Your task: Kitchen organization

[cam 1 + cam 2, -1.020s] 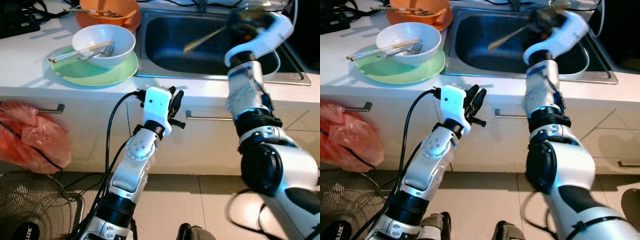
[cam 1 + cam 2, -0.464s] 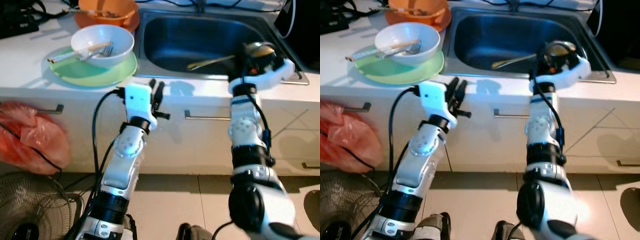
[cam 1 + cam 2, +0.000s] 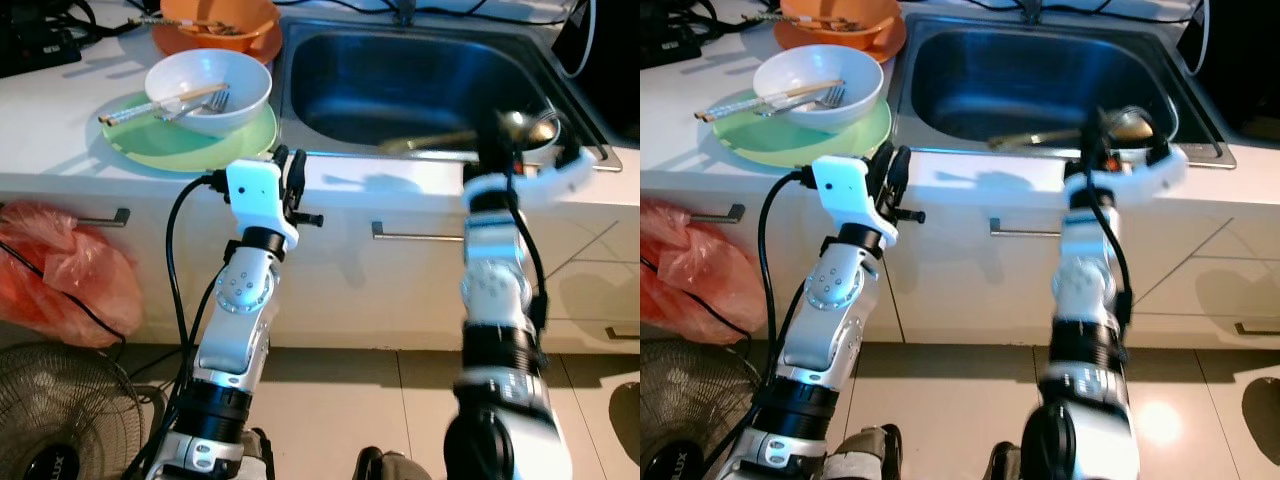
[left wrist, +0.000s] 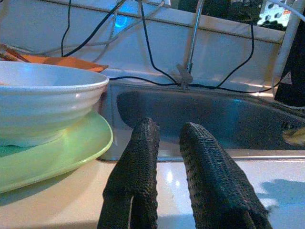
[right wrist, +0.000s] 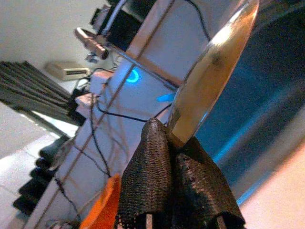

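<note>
A white bowl [image 3: 208, 90] holding chopsticks [image 3: 150, 105] and a fork [image 3: 205, 103] sits on a green plate [image 3: 170, 150] on the white counter, left of the steel sink [image 3: 330, 90]. My left gripper [image 3: 291, 172] is raised at the counter's front edge, just right of the plate. Its fingers [image 4: 138, 157] are open by a narrow gap with nothing between them. My right gripper [image 3: 497, 140] hovers at the sink's front right rim, shut on a golden spoon [image 5: 214, 71]. The spoon's handle [image 3: 430, 142] points left over the basin.
An orange bowl [image 3: 215, 20] on an orange plate stands behind the white bowl. Below the counter are white cupboard fronts with a metal handle [image 3: 415, 237]. A red plastic bag [image 3: 60, 270] and a floor fan [image 3: 50, 420] sit at the lower left. Black cables run along the back wall.
My right arm has come down and towards me with the spoon, from over the sink to its front rim. My left gripper has risen and moved left towards the plate.
</note>
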`<state>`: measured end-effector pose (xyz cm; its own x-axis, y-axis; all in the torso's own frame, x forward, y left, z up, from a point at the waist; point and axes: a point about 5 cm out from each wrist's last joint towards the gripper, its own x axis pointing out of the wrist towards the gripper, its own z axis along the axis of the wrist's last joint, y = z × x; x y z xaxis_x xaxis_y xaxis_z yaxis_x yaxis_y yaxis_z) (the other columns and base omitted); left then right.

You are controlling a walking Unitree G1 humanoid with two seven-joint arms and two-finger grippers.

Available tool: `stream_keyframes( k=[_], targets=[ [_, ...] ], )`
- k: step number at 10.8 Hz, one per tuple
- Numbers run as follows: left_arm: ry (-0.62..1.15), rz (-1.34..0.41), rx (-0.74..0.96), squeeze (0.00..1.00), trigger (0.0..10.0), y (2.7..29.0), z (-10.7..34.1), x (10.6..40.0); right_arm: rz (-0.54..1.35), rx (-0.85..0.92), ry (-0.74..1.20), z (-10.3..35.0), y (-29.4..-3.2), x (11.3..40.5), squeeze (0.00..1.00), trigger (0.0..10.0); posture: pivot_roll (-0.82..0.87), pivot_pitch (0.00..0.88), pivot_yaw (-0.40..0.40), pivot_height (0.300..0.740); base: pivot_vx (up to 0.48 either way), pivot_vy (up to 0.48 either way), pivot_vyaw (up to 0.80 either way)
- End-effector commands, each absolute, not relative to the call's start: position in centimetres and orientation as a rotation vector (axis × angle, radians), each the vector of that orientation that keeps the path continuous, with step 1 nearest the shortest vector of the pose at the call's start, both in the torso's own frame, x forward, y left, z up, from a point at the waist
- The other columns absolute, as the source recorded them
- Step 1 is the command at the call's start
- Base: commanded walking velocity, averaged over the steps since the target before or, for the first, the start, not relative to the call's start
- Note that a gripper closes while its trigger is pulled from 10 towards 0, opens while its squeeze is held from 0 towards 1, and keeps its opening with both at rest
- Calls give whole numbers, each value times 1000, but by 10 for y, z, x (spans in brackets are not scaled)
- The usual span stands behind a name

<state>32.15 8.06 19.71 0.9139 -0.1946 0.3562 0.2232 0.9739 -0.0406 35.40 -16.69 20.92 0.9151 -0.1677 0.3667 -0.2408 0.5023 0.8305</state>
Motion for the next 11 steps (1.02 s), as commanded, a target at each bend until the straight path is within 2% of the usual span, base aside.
stream_keyframes(
  k=[1, 3, 4, 6, 9, 11],
  targets=[
    [-370, -218, -75, 0, 10000, 79, 199, 323, 49, 1040, -410, 204, -164, 347, 0, 10000, 133, 164, -26, 740, 0, 0, 0],
    [-366, -223, -69, 0, 10000, 79, 198, 322, 30, 959, -392, 194, -170, 338, 0, 10000, 133, 165, -25, 740, 0, 0, 0],
    [-363, -223, -65, 0, 10000, 79, 197, 322, -1, 845, -394, 190, -177, 333, 0, 10000, 131, 168, -24, 740, 0, 0, 0],
    [-356, -234, -63, 0, 10000, 78, 195, 322, 8, 882, -419, 198, -182, 329, 0, 10000, 125, 169, -23, 740, 0, 0, 0],
    [-354, -237, -60, 0, 10000, 78, 195, 322, -13, 1052, -389, 192, -176, 330, 0, 10000, 129, 169, -21, 740, 0, 0, 0],
    [-350, -235, -58, 0, 10000, 79, 194, 322, -18, 1095, -383, 191, -175, 329, 0, 10000, 132, 168, -21, 740, 0, 0, 0]
  ],
)
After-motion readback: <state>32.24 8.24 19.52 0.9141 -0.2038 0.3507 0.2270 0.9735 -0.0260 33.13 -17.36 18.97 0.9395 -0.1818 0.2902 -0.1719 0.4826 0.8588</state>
